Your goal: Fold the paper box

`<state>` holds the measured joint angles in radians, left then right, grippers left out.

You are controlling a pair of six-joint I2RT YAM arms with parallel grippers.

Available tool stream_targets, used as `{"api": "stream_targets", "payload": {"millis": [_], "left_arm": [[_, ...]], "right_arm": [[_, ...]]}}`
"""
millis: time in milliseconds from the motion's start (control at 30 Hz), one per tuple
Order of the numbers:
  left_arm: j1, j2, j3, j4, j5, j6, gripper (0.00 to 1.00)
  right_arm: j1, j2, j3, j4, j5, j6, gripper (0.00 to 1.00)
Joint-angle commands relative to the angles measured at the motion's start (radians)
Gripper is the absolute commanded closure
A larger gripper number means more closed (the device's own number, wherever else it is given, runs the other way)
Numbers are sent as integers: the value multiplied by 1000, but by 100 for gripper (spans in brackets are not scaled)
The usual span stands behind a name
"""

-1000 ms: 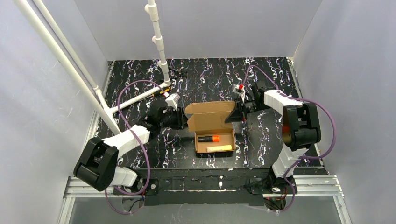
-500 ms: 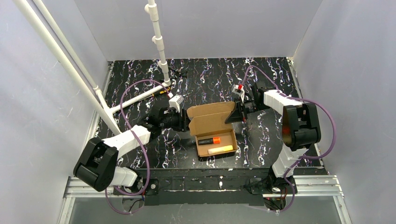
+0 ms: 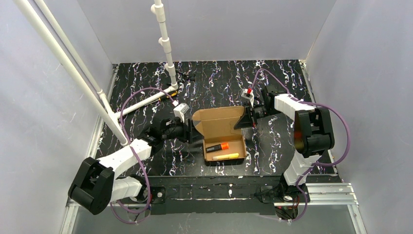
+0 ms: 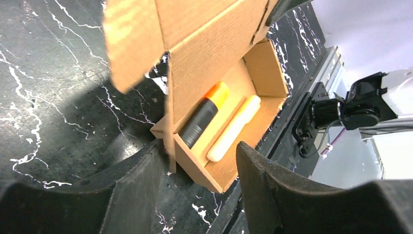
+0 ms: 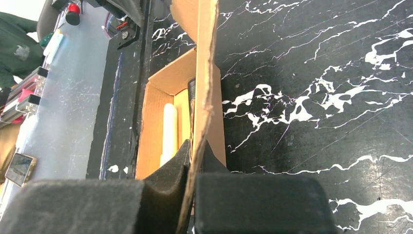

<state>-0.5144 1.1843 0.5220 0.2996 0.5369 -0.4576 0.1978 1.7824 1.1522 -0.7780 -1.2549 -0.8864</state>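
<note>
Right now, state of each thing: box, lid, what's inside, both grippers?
paper box: tray formed, not closed.
lid: raised, open.
marker: lying flat in the tray.
yellow stick: lying flat in the tray, beside the marker.
left gripper: open, jaws apart at the tray's left side, no grip.
right gripper: shut on the lid's right edge.

Bright, even light; soft shadows; paper box [image 4: 209, 63] flap blurred, apparently defocused.
</note>
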Motion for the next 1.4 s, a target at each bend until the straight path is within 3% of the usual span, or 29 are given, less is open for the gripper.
{"api": "stream_targets", "payload": {"millis": [0,167,367,467,600,667,900,1133,1367], "left_arm": [[-1,-19,9,21,69,0,44],[22,0,17,15,49,-8,45],[128,-160,-42,14,23,-124,49],[161,-226,-83,-1,-50,-165,72],[167,-216,-104,-21,-92,-168,93],[168,-166,-90,-24,-79,-162,98],[145,26,11,13,107,-120,96],[81,118,57,64,157,-120,92],[53,177,90,82,142,-122,80]], "right_arm": [[1,-3,32,11,-10,4,99],[2,-7,32,8,-10,1,99],[2,-5,33,7,-6,0,99],[2,-3,35,4,-6,-1,99],[2,-6,34,5,-5,-2,99],[2,-6,32,4,-6,-1,99],[5,-2,32,6,-6,-2,99],[5,1,32,6,-5,-2,99],[11,8,36,-10,-6,-14,99]]}}
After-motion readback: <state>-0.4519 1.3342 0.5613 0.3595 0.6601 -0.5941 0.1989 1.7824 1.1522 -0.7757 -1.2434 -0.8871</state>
